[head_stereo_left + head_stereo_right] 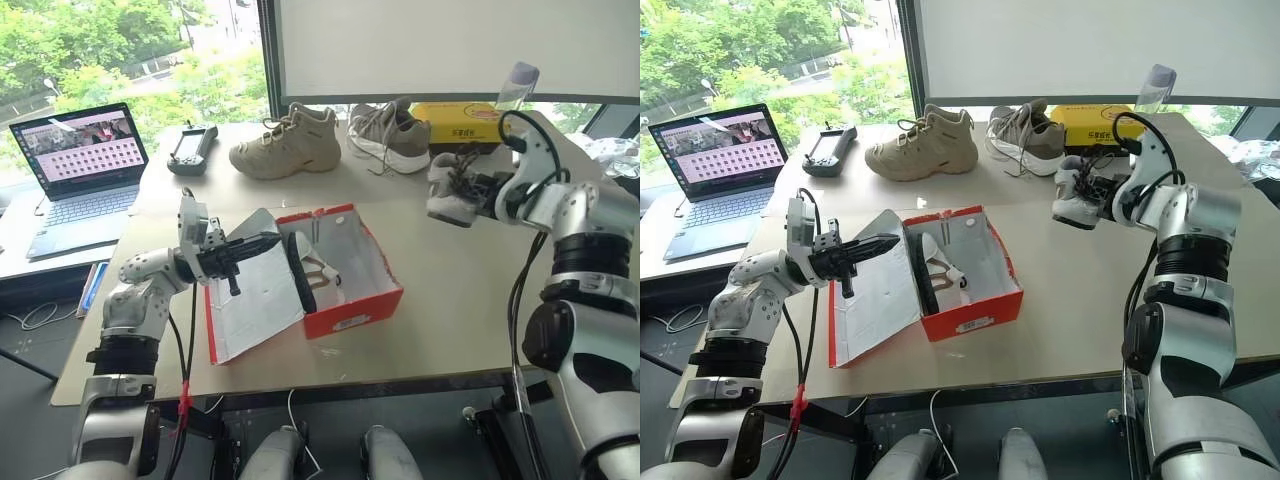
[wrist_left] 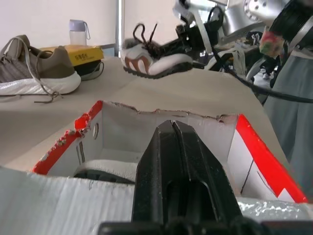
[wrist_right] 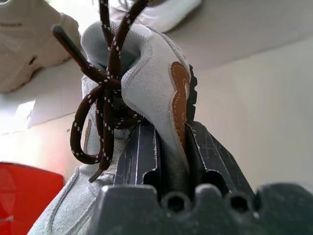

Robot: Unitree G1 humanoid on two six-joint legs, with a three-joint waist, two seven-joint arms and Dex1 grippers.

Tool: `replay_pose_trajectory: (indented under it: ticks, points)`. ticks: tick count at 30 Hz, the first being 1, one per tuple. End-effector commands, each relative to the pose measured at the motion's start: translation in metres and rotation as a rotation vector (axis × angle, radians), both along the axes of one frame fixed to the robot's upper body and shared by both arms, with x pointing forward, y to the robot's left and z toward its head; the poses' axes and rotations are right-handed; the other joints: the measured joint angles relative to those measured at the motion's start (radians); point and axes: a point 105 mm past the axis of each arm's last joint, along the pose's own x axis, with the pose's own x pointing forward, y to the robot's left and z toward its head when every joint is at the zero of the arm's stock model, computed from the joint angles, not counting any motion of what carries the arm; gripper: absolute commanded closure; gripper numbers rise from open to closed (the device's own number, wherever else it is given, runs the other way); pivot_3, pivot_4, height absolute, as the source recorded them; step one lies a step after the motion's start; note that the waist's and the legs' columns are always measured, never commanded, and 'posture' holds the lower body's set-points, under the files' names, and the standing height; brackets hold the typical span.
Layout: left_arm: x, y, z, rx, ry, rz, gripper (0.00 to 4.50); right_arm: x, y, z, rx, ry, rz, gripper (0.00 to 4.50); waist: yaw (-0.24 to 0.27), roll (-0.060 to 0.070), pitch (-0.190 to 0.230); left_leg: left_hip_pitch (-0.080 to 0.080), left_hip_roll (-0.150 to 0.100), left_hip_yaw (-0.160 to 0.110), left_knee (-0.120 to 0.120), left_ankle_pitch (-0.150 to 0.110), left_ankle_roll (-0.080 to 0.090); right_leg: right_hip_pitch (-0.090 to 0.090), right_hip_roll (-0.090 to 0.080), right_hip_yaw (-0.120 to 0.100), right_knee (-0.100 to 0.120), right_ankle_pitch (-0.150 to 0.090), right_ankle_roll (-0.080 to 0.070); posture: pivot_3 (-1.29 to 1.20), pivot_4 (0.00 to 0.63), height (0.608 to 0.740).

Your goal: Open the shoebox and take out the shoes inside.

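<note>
Here the red shoebox (image 1: 345,275) sits open near the middle of the tabletop (image 1: 450,310), towards its front edge, its lid (image 1: 255,300) tipped back to the left; one whitish-grey shoe (image 1: 315,270) lies inside; the left gripper (image 1: 262,243) hangs over the lid with its fingers pressed together, holding nothing. Off towards the right edge, the right gripper (image 1: 1110,195) is clamped on the heel of the other shoe (image 1: 1080,195), lifted above the tabletop, dark laces dangling. Bare tabletop lies between box and right edge; a tan boot (image 1: 288,143), a grey sneaker (image 1: 388,133) and a yellow box (image 1: 455,120) line the far edge; a laptop (image 1: 85,170) stands at the left.
</note>
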Motion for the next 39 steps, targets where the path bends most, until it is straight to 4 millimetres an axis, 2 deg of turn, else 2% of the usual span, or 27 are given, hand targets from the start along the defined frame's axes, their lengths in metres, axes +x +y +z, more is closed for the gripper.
replay_pose_trajectory:
  ticks: [1,7,13,18,20,22,24,25,31,35,39]
  points:
    - [-0.006,0.001,0.016,-0.068,-0.049,0.023,4.5,0.001,-0.023,0.0,0.004,-0.047,-0.104,3.8,0.001,0.0,0.001,0.0,0.0,0.0,0.0,0.0,0.0,0.0,0.0,0.0,0.0,0.0,0.0,0.0,0.15,0.732]
    - [-0.009,0.001,0.011,-0.078,-0.033,0.045,4.5,-0.001,-0.039,-0.027,-0.034,0.003,-0.191,3.8,0.002,0.0,0.002,0.0,0.0,0.001,0.002,0.0,0.0,0.002,0.0,0.0,0.0,0.001,0.001,0.0,0.15,0.732]
    - [-0.011,0.001,0.012,-0.067,-0.038,0.043,4.5,-0.004,-0.053,-0.032,-0.047,0.008,-0.259,3.8,0.002,0.0,0.002,0.001,0.0,0.001,0.003,0.001,0.001,0.002,0.0,0.0,0.0,0.001,0.002,0.0,0.15,0.732]
    - [-0.011,0.001,0.013,-0.061,-0.039,0.041,4.5,-0.005,-0.058,-0.03,-0.059,0.001,-0.285,2.13,0.003,0.0,0.002,0.001,0.0,0.001,0.003,0.001,0.001,0.002,0.0,0.0,0.0,0.001,0.002,0.0,0.15,0.732]
    - [-0.01,0.001,0.013,-0.06,-0.041,0.042,4.5,-0.007,-0.06,-0.029,-0.128,0.024,-0.273,1.54,0.003,0.0,0.002,0.001,0.0,0.001,0.003,0.001,0.001,0.003,0.0,0.0,0.0,0.001,0.002,0.0,0.15,0.732]
    - [-0.01,0.001,0.014,-0.059,-0.043,0.041,4.5,-0.008,-0.062,-0.025,-0.197,0.038,-0.266,0.72,0.0,0.0,0.002,0.001,0.0,0.001,0.003,0.001,0.001,0.002,0.0,0.0,0.0,0.001,0.002,0.0,0.15,0.732]
    - [-0.01,0.001,0.014,-0.058,-0.044,0.038,4.5,-0.008,-0.062,-0.02,-0.23,0.038,-0.257,0.17,0.0,0.0,0.002,0.001,0.0,0.001,0.003,0.001,0.001,0.002,0.0,0.0,0.0,0.001,0.002,0.0,0.15,0.732]
    - [-0.01,0.001,0.014,-0.056,-0.045,0.036,4.5,-0.009,-0.061,-0.015,-0.26,0.041,-0.248,0.07,0.0,0.0,0.003,0.001,0.0,0.001,0.003,0.001,0.001,0.002,0.0,0.0,0.0,0.001,0.001,0.0,0.15,0.732]
    - [-0.009,0.001,0.012,-0.043,-0.037,0.035,4.5,-0.014,-0.059,0.01,-0.351,0.016,-0.212,0.07,0.002,0.001,0.003,0.001,0.0,0.001,0.003,0.0,0.001,0.002,0.001,0.001,0.0,0.001,0.002,0.0,0.15,0.732]
    - [-0.008,0.004,0.01,-0.038,-0.031,0.043,4.5,-0.024,-0.049,0.04,-0.447,-0.042,-0.139,0.07,0.004,0.001,0.003,0.0,0.0,0.001,0.003,0.0,0.001,0.002,0.0,0.0,0.0,0.001,0.002,0.0,0.15,0.732]
    - [-0.008,0.005,0.009,-0.036,-0.028,0.048,4.5,-0.035,-0.046,0.057,-0.515,-0.069,-0.12,0.07,0.004,0.002,0.004,-0.001,0.0,0.001,0.003,0.0,0.001,0.001,0.0,0.0,0.0,0.0,0.002,0.0,0.15,0.732]
